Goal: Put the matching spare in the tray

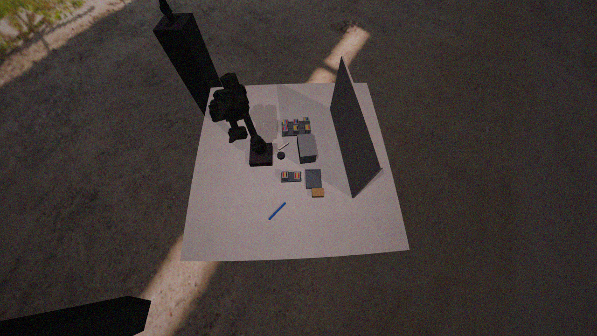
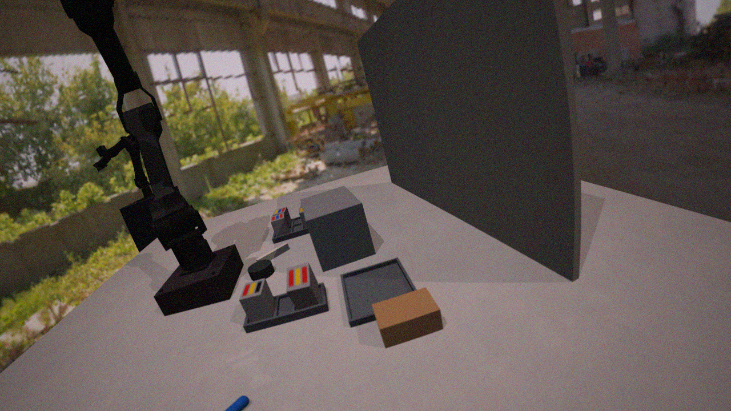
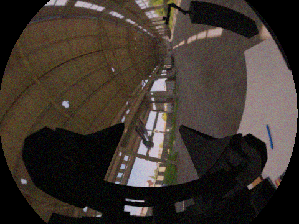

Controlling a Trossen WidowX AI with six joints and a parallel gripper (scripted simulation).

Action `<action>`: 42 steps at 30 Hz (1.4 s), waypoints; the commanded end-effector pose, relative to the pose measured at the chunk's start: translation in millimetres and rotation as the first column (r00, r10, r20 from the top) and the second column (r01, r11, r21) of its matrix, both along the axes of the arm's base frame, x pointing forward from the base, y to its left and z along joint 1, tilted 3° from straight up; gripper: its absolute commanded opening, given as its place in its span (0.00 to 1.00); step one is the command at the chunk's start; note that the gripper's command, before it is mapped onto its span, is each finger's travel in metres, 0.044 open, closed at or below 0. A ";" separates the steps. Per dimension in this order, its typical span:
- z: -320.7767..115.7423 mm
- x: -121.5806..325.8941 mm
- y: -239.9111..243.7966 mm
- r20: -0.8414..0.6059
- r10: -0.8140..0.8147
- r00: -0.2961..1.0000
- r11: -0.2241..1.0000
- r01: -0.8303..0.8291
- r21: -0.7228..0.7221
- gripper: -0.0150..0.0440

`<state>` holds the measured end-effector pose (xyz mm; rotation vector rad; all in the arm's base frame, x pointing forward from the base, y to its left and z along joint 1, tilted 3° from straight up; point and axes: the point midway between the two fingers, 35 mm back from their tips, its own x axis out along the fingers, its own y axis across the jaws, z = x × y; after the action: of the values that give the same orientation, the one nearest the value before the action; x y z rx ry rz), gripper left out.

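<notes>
My gripper (image 3: 152, 127) is open and empty, raised high and pointing away from the table; in the exterior view it is out of frame. The grey tray (image 1: 313, 178) (image 2: 375, 286) is empty. A small rack (image 1: 290, 180) (image 2: 286, 318) beside it holds two grey blocks with striped labels: one block (image 1: 284, 175) (image 2: 258, 302) shows red, yellow and black, the other (image 1: 296, 176) (image 2: 302, 286) red, yellow and red. A back rack (image 1: 290, 134) holds several striped blocks, their codes too small to read surely. I cannot tell which thing is the mounted unit; no code on its back shows.
A large grey box (image 1: 307, 147) (image 2: 340, 229) stands between rack and tray. A tall dark panel (image 1: 354, 137) (image 2: 470, 127) stands on the right. A brown block (image 1: 317, 192) (image 2: 407, 317) sits by the tray's near edge. A black disc (image 1: 281, 155), white stick (image 1: 283, 146) and blue stick (image 1: 277, 211) (image 3: 270, 137) lie about.
</notes>
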<state>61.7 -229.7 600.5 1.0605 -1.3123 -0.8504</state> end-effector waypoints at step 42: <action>-389.9 339.4 246.3 -0.309 -0.037 -0.950 0.351 -0.302 0.886 1.00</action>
<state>408.8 -28.8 246.8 0.1935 1.1457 -0.2482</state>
